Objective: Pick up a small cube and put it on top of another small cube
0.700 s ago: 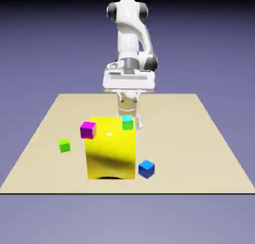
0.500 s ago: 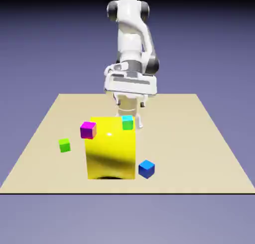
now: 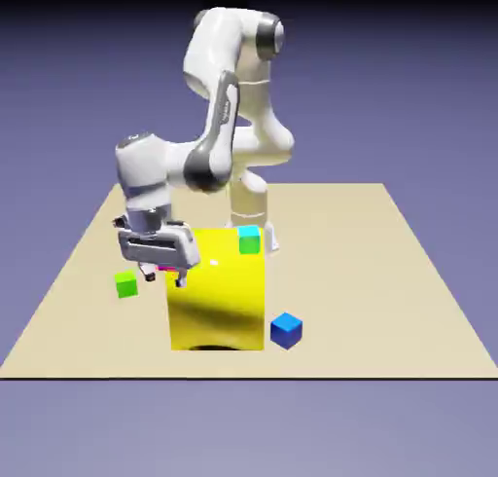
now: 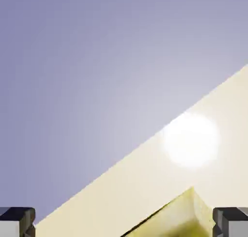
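"Looking for the small bright green cube (image 3: 126, 284), where do you find it?"

"On the tan tabletop (image 3: 360, 271), toward the exterior view's left, well apart from the big yellow block (image 3: 216, 305) with its curved face. Nothing carries it."

"And the gripper (image 3: 163, 277)?"

"Just to the cube's right in that view, tilted, its fingers spread wide with nothing between them. The small magenta cube (image 3: 167, 268) shows only as a sliver behind it."

"So what might go wrong?"

"Dropping at that slant, a finger could clip the yellow block or nudge the magenta cube. The hand view has the block's corner low between the tips, but no green cube, so I'd judge the aim needs correcting and the hand levelling first."

"Which cube is the base?"

"I can't tell. There's a cyan-green cube (image 3: 249, 239) at the block's far right edge, on it or behind it, and a blue cube (image 3: 286, 331) near right. The blue one sits turned, so a stack set down askew there could slip off."
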Robot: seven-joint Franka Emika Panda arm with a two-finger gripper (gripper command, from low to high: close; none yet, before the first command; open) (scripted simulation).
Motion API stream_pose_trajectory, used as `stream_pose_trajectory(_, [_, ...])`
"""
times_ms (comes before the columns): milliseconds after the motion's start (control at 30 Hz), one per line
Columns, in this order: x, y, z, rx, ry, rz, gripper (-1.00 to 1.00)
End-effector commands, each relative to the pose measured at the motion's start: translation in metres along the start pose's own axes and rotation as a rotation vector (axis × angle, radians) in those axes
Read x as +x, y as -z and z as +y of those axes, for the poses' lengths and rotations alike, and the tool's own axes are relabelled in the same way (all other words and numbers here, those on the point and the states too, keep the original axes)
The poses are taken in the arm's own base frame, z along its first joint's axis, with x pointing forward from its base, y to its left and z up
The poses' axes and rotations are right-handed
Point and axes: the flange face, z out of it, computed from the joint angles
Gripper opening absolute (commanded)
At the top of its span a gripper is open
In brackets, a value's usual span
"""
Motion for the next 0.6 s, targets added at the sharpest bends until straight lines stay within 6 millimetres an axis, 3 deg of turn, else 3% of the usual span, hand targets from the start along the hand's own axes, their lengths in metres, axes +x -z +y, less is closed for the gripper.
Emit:
stream_pose_trajectory(0, [0.032,-0.011,0.029,-0.029,-0.076,0.006,0.0])
stream_pose_trajectory(100, [0.075,-0.028,0.102,-0.072,-0.156,0.038,0.0])
stream_pose_trajectory(200, [0.097,-0.042,0.175,-0.112,-0.211,0.06,0.0])
stream_pose_trajectory(400, [0.108,-0.037,0.191,-0.159,-0.329,0.044,0.0])
stream_pose_trajectory(567, [0.112,-0.096,0.198,-0.158,-0.328,0.045,0.0])
